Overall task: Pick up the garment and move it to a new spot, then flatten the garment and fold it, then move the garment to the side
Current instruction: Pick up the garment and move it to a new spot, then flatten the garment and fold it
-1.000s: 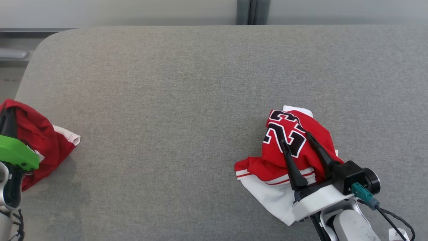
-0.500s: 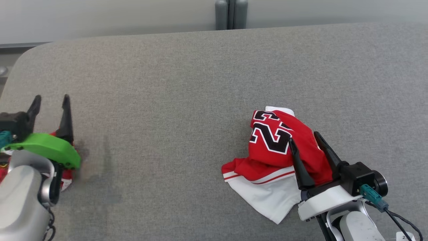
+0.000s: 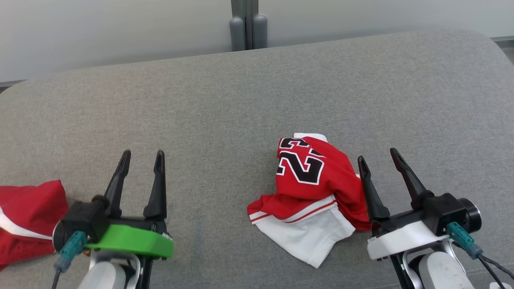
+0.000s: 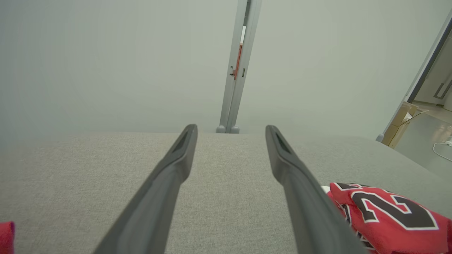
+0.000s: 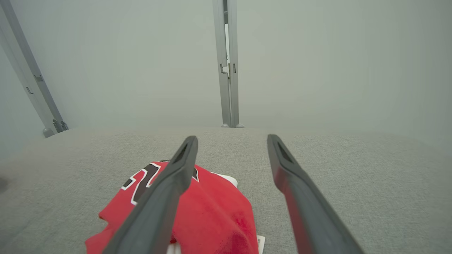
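**Inspector:** Surface first. A wide grey fabric-covered table (image 3: pixel 257 100) with rounded corners stands against a pale, plain wall. A grey upright post (image 3: pixel 245 24) rises behind its far edge.

**Clerk:** And the garment?

**Inspector:** A red and white jersey with a black number (image 3: pixel 313 188) lies right of centre, toward the front edge. It is bunched, with the numbered panel humped up and a white panel with red stripes sticking out toward the robot. It is neither flattened nor folded.

**Clerk:** Is anything holding it?

**Inspector:** No. The right gripper (image 3: pixel 377 154) has its two dark fingers spread wide and empty. Its inner finger stands just beside the jersey's right edge, and in the right wrist view that finger lies across the red cloth. Whether it touches, I cannot tell. The left gripper (image 3: pixel 143 154), on its green mount, is likewise spread and empty. It is over bare table, well apart from the jersey.

**Clerk:** The red cloth at the left edge?

**Inspector:** That is a second red garment with a white stripe (image 3: pixel 28 216), cut off by the frame, just beside the left gripper's wrist. It sits off to the side, so it may be a finished piece. Whether it is folded, I cannot tell.

**Clerk:** Progress?

**Inspector:** For the numbered jersey, my judgement is that nothing has been done. Pick-up, move, flattening, folding and setting aside are all left to do.
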`<state>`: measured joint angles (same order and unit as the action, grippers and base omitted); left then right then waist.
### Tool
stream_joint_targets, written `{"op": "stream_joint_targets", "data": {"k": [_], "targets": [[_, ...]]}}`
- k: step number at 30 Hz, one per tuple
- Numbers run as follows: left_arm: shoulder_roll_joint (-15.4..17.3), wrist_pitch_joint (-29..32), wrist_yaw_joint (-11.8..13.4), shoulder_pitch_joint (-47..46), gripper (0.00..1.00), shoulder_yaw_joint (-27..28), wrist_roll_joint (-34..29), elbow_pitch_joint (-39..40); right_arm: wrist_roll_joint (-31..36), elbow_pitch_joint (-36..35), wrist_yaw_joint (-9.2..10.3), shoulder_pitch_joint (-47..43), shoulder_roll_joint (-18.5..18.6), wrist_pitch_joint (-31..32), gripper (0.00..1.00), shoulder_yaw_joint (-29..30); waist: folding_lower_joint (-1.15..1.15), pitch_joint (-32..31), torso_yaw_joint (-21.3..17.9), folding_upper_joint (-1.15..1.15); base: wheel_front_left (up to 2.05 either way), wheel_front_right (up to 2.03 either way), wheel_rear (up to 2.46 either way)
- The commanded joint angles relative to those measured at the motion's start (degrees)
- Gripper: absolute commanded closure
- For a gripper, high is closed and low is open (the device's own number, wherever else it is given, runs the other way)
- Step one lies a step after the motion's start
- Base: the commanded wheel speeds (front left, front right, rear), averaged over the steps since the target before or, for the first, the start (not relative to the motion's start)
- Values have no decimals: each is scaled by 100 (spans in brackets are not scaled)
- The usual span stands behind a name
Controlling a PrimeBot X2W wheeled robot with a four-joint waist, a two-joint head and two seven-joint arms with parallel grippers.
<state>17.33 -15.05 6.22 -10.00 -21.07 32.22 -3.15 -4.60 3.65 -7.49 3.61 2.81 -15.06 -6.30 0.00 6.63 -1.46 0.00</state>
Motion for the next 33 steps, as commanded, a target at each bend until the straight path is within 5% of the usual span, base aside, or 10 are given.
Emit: {"op": "stream_joint_targets", "data": {"k": [1, 8, 15, 33], "targets": [[-96, -16, -62, 264, 0, 175, -167, -28, 85, -21, -1, -93, 14, -18, 0, 43, 0, -57, -117, 0, 0, 0, 0], [-892, -18, -695, 1324, 0, 1453, -1225, -93, 316, 77, -1, -394, 13, -18, 0, 275, 0, -277, -47, 0, 0, 0, 0], [-1271, -17, -1245, 1805, 0, 2317, -1849, -154, 276, 132, -1, -634, 16, -18, 0, 496, 0, -479, 216, 0, 0, 0, 0], [-1421, -18, -1374, 1888, 0, 2154, -1879, -132, 166, 335, -1, -695, 13, -18, 0, 565, 0, -565, 296, 0, 0, 0, 0]]}}
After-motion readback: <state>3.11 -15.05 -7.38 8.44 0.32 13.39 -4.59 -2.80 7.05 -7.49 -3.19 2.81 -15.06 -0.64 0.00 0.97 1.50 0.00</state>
